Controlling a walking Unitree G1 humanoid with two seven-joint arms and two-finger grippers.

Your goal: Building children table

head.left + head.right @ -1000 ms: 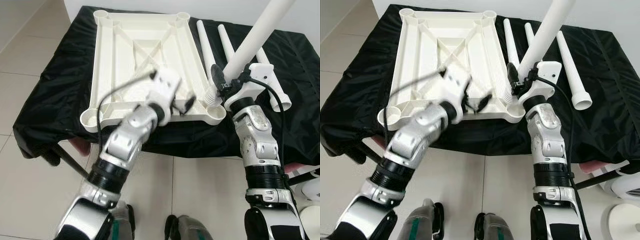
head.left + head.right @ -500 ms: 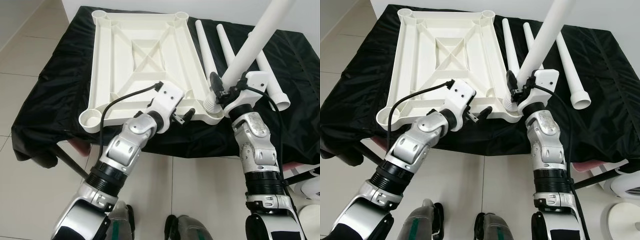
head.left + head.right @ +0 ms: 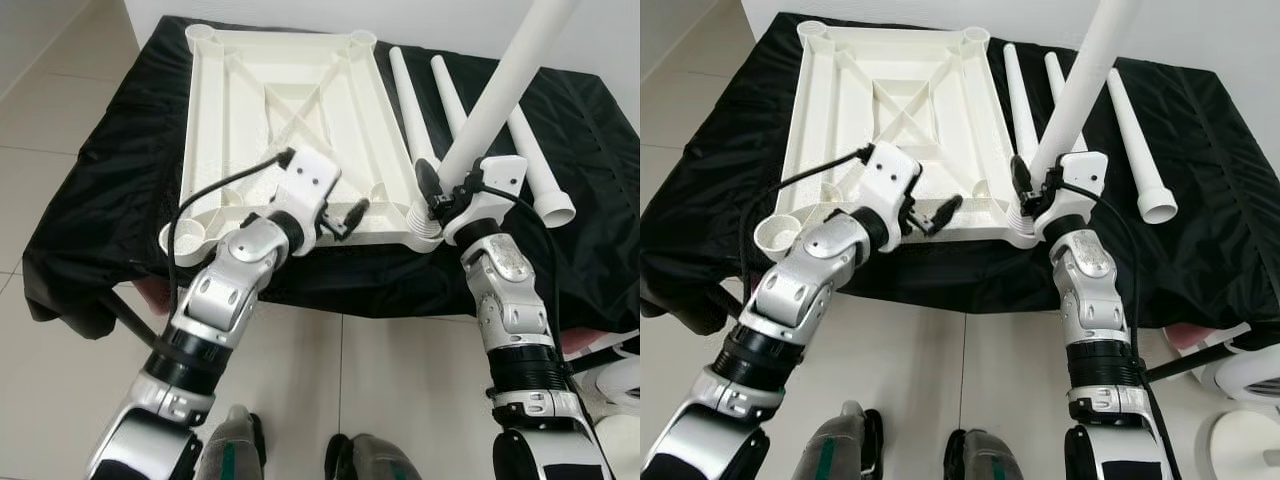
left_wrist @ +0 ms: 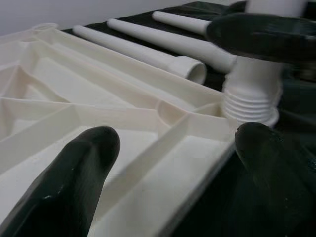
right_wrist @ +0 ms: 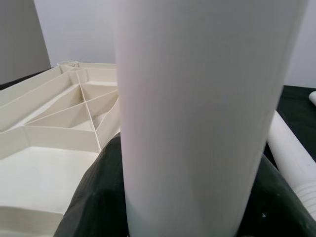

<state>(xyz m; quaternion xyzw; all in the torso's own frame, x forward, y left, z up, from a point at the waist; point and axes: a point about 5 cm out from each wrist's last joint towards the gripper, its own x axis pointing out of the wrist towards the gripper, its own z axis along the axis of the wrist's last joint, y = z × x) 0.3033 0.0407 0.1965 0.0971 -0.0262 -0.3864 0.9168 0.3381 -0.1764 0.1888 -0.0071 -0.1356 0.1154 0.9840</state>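
Tabletop [image 3: 290,110], white plastic, ribbed underside up, lies flat on a low surface draped in black cloth [image 3: 120,170]; we count a round leg socket at each corner. Floor [image 3: 60,90] around the surface is pale tile with thin grout lines; a white wall runs behind at 12 o'clock.

Right gripper [image 3: 432,192] is clamped on a white table leg [image 3: 500,90], whose threaded end stands in the tabletop's near corner socket at 4 o'clock of the tabletop; the leg leans up and away toward 1 o'clock. In the right wrist view the leg sits between the black fingers [image 5: 94,197].

Left gripper [image 3: 345,218] hovers over the tabletop's near edge, at 9 o'clock of the seated leg, fingers spread and holding nothing.

Three spare legs [image 3: 1130,130] lie side by side on the cloth at 3 o'clock of the tabletop, running toward 12 o'clock.

Robot's feet [image 3: 350,455] show on the tile at 6 o'clock.
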